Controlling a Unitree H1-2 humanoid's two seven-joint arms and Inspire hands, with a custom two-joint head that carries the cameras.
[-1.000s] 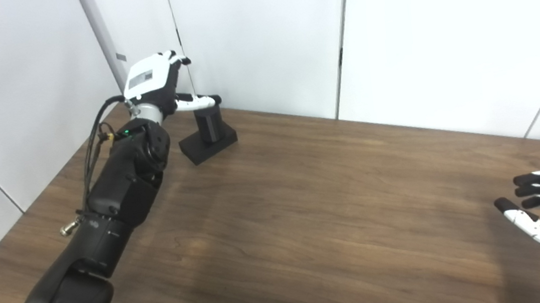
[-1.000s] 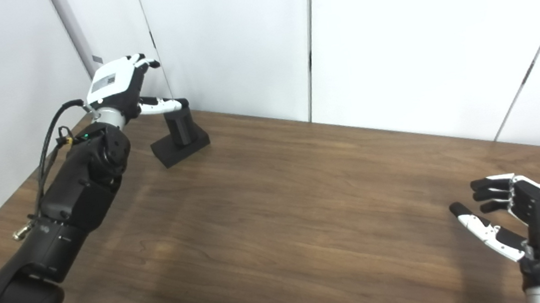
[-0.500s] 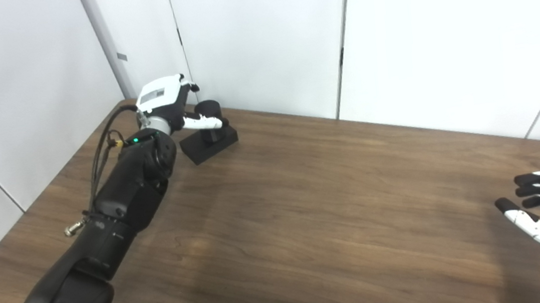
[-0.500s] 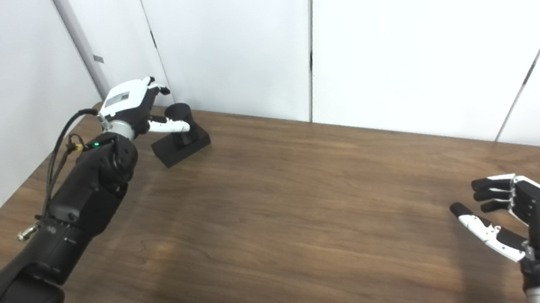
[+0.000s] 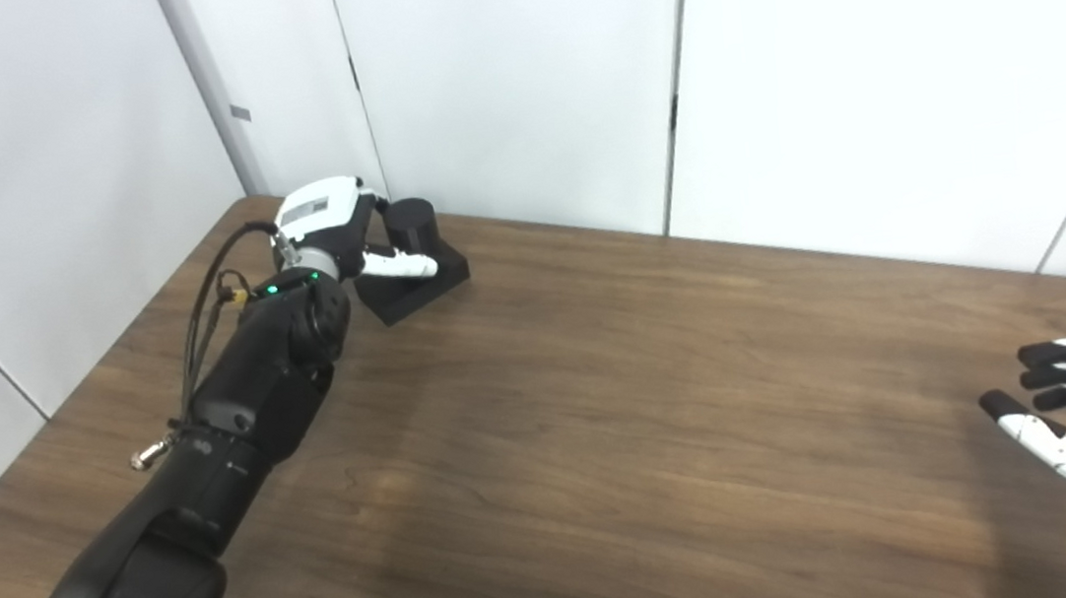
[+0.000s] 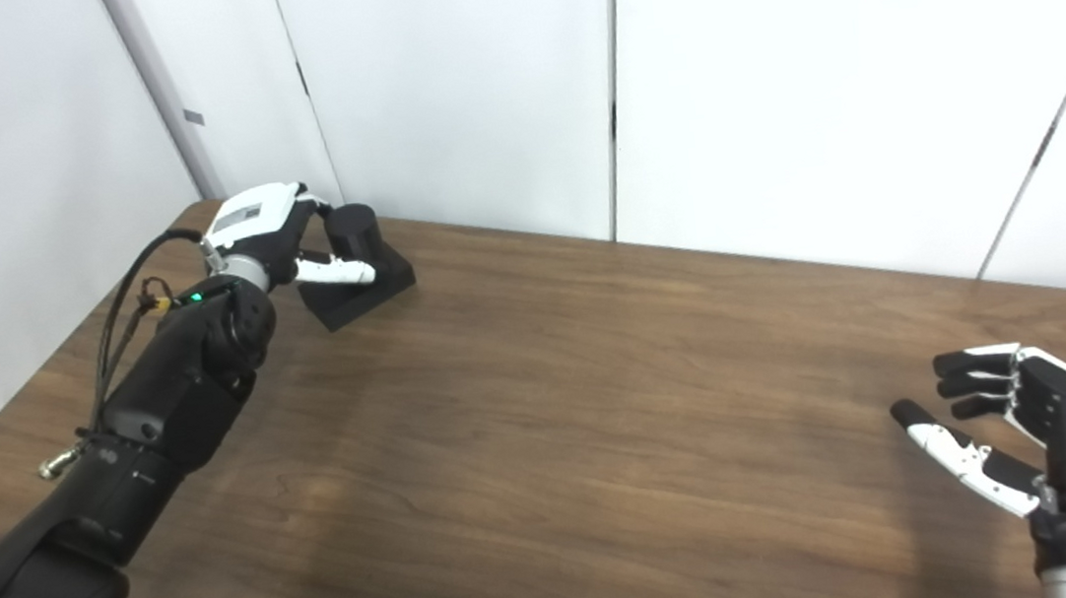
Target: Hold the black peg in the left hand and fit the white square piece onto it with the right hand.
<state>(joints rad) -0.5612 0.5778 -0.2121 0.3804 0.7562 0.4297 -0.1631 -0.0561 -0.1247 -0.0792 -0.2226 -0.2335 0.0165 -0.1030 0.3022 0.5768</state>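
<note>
The black peg (image 5: 413, 224) stands upright on its square black base (image 5: 439, 275) at the table's far left corner. My left hand (image 5: 334, 229) is down beside the peg, with its thumb (image 5: 401, 265) across the front of the stem and its fingers behind. The fingers are still spread, and I see no firm hold. My right hand (image 6: 1039, 444) hovers open over the near right of the table, palm turned left, holding nothing. No white square piece is in either view.
The brown wooden table (image 5: 604, 410) spans the view. White wall panels (image 5: 519, 73) stand close behind the peg and along the table's left edge. My left arm (image 5: 238, 409) stretches over the left part of the table.
My left hand has dropped from above the peg's top to beside its stem, with the thumb now in front of it. The peg and my right hand have not moved.
</note>
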